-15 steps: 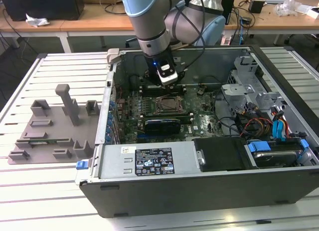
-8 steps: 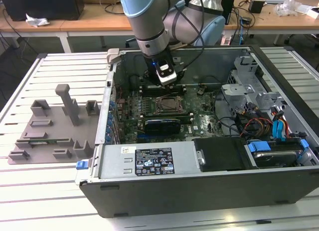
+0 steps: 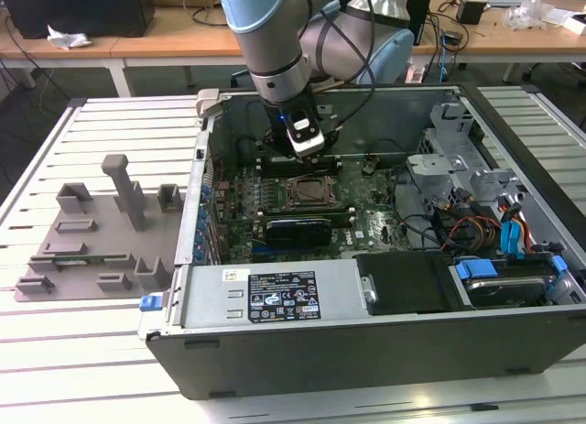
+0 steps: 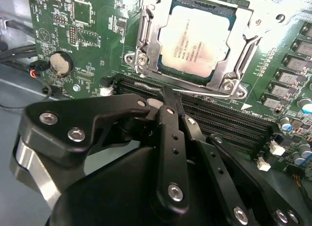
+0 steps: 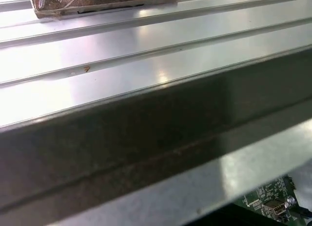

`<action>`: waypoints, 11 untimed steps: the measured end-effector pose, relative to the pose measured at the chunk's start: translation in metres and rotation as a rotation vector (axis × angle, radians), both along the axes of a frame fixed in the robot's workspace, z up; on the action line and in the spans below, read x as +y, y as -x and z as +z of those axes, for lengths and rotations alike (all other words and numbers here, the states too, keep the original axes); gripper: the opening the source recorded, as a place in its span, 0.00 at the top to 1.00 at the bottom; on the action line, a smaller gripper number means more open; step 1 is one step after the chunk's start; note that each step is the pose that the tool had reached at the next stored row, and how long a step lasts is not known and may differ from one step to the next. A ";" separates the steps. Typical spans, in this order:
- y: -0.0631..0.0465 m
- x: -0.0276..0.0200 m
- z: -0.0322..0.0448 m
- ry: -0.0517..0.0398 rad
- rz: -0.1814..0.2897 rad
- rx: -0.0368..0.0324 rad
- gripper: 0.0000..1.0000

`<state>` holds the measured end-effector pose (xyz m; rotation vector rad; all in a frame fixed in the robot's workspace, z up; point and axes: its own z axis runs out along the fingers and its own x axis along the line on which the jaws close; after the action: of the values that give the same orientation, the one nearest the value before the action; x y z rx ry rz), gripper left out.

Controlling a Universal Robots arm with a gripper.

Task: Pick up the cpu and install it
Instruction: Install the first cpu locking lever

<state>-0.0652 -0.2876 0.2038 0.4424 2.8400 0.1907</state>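
The cpu (image 4: 194,40), one only, sits flat inside its socket frame (image 4: 146,55) on the green motherboard (image 4: 87,21). In the second wrist view it is a thin square chip with a silvery-white metal top, faint dark print across the middle, a slight brownish smudge at one side and a dark rim showing around the plate. The metal frame surrounds it on all sides and a thin wire lever (image 4: 195,92) runs along the near edge.

In the exterior view, going left to right: one grey moulded fixture (image 3: 101,232) lies on the slatted white table (image 3: 55,351) at about 9 o'clock from the open computer case (image 3: 366,351). One robot arm (image 3: 275,39) reaches down into the case from 12 o'clock, and its hand (image 3: 305,142) hangs just above the socket. One black drive with blue clips (image 3: 508,282) sits at about 4 o'clock.

In the second wrist view the hand's black fingers (image 4: 170,113) are drawn together to a single tip, gripping nothing, just beside the frame's near edge. Four black memory slots (image 4: 219,118) run between the hand and the socket.
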 end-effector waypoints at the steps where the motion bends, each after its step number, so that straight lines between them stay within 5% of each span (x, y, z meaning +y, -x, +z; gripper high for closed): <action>1: 0.000 -0.0005 -0.0004 0.0007 0.000 0.0000 0.89; 11: 0.000 -0.0048 -0.0034 0.0117 0.004 0.0004 0.89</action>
<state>-0.0654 -0.2924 0.2004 0.4348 2.8410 0.1746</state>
